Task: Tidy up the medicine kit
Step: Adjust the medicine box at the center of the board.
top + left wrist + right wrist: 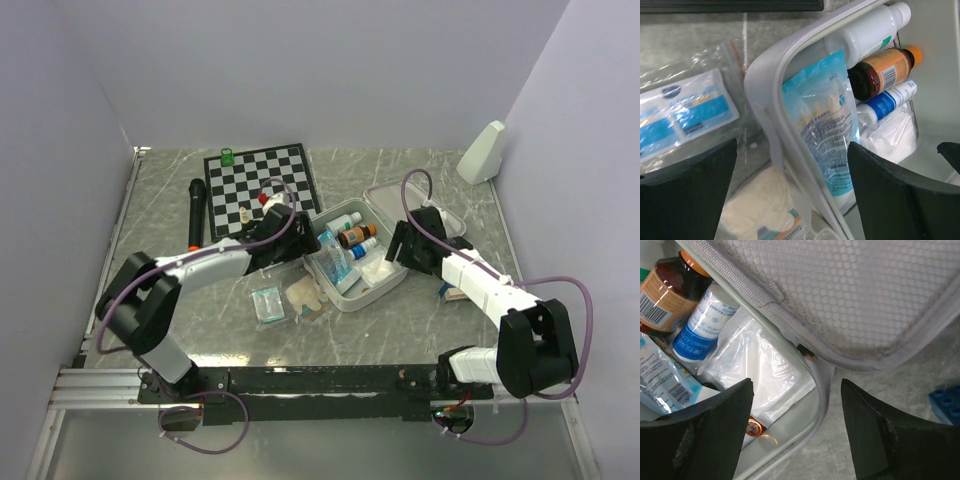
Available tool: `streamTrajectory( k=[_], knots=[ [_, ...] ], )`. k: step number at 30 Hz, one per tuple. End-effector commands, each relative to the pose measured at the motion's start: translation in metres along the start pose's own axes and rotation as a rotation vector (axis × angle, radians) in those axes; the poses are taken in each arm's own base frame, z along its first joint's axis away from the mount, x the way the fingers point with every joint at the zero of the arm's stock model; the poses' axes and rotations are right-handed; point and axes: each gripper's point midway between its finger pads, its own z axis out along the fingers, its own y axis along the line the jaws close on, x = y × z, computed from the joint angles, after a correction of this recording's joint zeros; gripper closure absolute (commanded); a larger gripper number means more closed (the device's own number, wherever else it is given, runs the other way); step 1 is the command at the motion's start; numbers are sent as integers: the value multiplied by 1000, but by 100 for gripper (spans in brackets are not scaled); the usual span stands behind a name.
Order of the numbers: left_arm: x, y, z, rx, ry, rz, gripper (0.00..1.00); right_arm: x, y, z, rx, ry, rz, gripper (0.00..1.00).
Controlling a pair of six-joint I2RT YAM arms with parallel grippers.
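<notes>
White and soft-shelled, the medicine kit (380, 290) lies open on the grey marbled table (400, 340), right of centre and just beside the near right corner of the chessboard (262, 180), its lid (390, 205) swung back on the far right side. Inside we see a white bottle (865, 35), a brown bottle with an orange cap (885, 70) and a small blue-labelled bottle (888, 101) lying side by side, a pale blue pouch (822, 135) standing against the left wall, and a clear packet of white gauze (760, 370). The left gripper (293, 238) hangs at the kit's left edge, its jaws wide apart with that wall between them, clamped on nothing. The right gripper (796, 390) hovers over the kit's corner by the hinge, below the lid's mesh pocket (840, 290), jaws likewise spread and empty. Left of the kit, on the table, lies a blue sachet in a clear bag (268, 303).
</notes>
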Motion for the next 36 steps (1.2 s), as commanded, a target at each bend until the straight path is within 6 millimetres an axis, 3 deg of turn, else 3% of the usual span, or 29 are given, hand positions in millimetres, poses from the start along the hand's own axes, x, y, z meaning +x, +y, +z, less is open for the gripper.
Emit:
streamTrajectory(
  k=[1, 9, 19, 28, 36],
  knots=[
    [-7, -28, 15, 71, 48, 58, 7, -5, 13, 6, -67, -10, 20, 25],
    [-3, -5, 28, -17, 67, 101, 23, 37, 18, 10, -158, 90, 28, 34],
    [-11, -6, 37, 32, 72, 222, 60, 68, 26, 3, -224, 133, 12, 39],
    [-1, -40, 52, 174, 154, 227, 62, 79, 41, -17, -273, 145, -5, 41],
    [3, -48, 62, 201, 191, 234, 62, 86, 45, -34, -299, 147, -9, 41]
  ],
)
